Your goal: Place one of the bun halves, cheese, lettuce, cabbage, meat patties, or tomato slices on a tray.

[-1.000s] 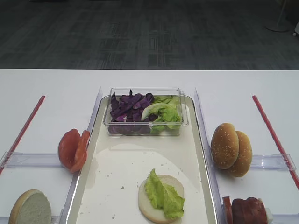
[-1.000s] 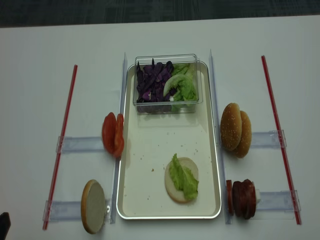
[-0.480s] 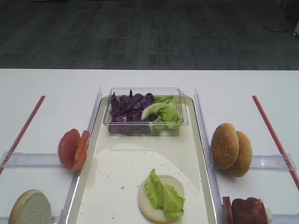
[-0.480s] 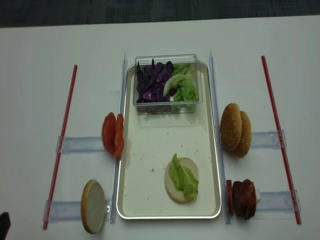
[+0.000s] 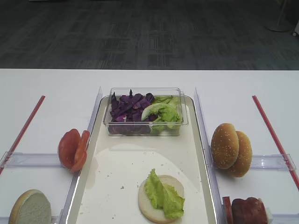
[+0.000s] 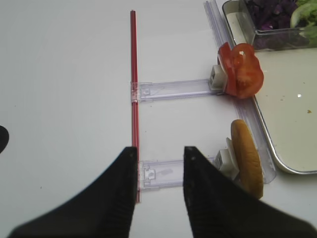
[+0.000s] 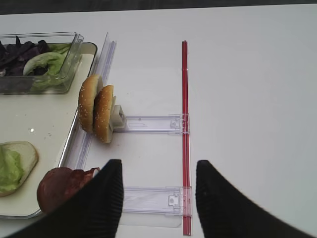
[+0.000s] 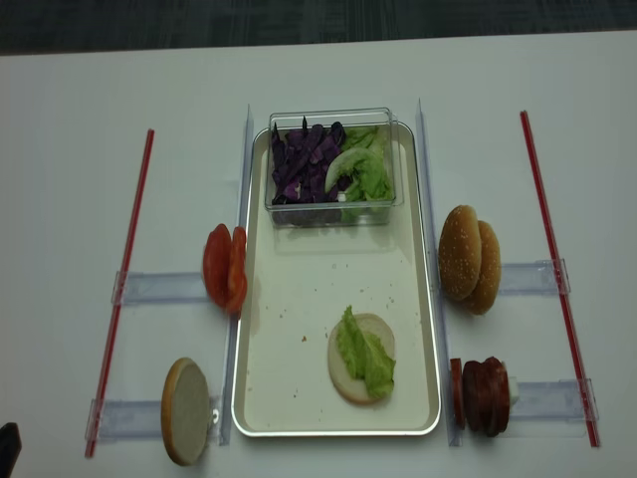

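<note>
On the cream tray (image 5: 112, 186) lies a pale bun half (image 5: 149, 207) with a lettuce leaf (image 5: 163, 192) on it. Purple cabbage (image 5: 128, 106) and more lettuce (image 5: 164, 113) fill a clear tub at the tray's far end. Tomato slices (image 5: 73, 149) and a cut bun half (image 5: 30, 207) stand left of the tray. Right of it are sesame bun halves (image 5: 230, 149) and meat patties (image 5: 247, 211). Cheese is out of view. My left gripper (image 6: 159, 151) hangs open and empty over a clear holder rail, left of the cut bun (image 6: 246, 161). My right gripper (image 7: 158, 166) is open and empty, right of the patties (image 7: 62, 186).
Red strips (image 8: 124, 284) (image 8: 552, 259) run along both outer sides of the white table. Clear plastic holder rails (image 7: 148, 123) (image 6: 171, 89) reach from the strips to the tray's edges. The tub (image 8: 331, 167) takes up the tray's far end.
</note>
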Controlling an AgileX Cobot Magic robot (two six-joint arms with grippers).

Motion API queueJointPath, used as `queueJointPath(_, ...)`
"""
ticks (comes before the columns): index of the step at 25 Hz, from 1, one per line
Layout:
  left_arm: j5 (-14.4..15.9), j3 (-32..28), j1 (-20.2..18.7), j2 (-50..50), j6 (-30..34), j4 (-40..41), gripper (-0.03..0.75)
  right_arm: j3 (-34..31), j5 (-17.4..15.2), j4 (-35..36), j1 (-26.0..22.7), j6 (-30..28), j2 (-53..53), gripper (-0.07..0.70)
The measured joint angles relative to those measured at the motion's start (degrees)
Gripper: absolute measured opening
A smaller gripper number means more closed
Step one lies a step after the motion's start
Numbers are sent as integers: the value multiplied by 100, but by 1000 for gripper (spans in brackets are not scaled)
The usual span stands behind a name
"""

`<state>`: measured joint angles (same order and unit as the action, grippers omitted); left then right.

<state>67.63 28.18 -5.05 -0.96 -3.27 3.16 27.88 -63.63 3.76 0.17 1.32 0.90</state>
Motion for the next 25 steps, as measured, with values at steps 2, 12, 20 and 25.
queueJointPath(2, 0, 0, 0, 0, 0, 0, 223, 0, 0, 0, 0, 0, 0, 376)
queueJointPath(12, 0, 0, 0, 0, 0, 0, 223, 0, 0, 0, 0, 0, 0, 376)
queueJointPath(20, 0, 0, 0, 0, 0, 0, 223, 0, 0, 0, 0, 0, 0, 376)
queueJointPath(25, 0, 0, 0, 0, 0, 0, 223, 0, 0, 0, 0, 0, 0, 376)
